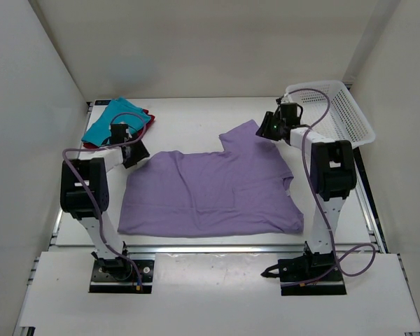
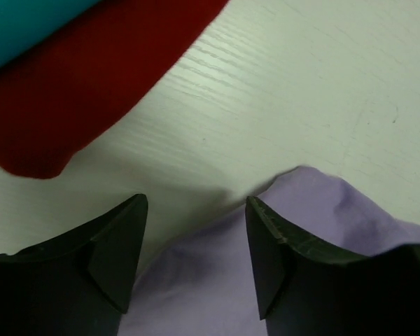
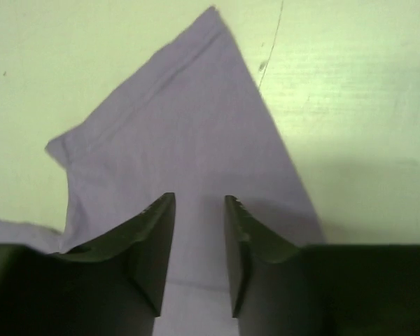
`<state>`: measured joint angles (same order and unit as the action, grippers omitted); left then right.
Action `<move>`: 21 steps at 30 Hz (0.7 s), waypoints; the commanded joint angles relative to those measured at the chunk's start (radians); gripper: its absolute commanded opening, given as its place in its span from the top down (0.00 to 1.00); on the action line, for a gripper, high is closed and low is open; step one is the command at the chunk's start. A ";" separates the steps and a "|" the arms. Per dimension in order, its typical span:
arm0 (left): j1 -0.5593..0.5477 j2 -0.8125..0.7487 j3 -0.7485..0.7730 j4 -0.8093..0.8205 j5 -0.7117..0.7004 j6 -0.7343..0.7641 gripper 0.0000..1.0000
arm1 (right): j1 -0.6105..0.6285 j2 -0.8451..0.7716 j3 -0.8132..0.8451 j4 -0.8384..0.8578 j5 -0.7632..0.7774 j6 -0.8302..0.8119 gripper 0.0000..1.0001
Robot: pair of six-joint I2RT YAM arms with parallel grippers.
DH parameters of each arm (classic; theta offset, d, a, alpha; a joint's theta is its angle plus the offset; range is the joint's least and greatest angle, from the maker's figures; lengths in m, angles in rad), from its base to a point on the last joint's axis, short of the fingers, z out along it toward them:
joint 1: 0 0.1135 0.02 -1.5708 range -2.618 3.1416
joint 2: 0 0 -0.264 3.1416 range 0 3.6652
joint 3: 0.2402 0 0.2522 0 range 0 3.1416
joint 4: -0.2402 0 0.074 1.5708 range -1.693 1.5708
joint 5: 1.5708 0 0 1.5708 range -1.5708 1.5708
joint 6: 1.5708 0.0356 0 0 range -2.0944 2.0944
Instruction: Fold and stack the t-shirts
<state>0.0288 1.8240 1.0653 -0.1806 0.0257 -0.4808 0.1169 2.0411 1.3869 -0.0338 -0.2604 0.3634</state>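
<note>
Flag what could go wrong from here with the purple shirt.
1. Left gripper hangs open at an edge of the purple shirt, near the red shirt; a sloppy grab might snag that too.
2. Right gripper is open over a sleeve; pinching only that could fold crooked.

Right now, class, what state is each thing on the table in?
purple shirt: partly folded, near side turned in
teal shirt: folded, top of the pile
red shirt: folded, under the teal shirt
basket: upright
left fingers: open, over purple shirt's edge
right fingers: open, over purple shirt's sleeve
</note>
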 commanded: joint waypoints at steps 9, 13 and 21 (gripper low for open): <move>-0.107 -0.044 0.027 -0.065 0.011 0.033 1.00 | -0.011 0.277 0.458 -0.184 0.018 -0.087 0.54; -0.183 -0.233 -0.056 -0.050 -0.024 0.010 1.00 | -0.017 0.300 0.475 -0.164 0.004 -0.093 0.54; -0.414 -0.597 -0.463 0.023 -0.077 -0.061 0.86 | -0.029 0.424 0.717 -0.294 -0.013 -0.130 0.49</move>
<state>-0.3798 1.2686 0.7227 -0.1669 -0.0559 -0.4965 0.0978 2.4260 1.9762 -0.2790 -0.2638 0.2699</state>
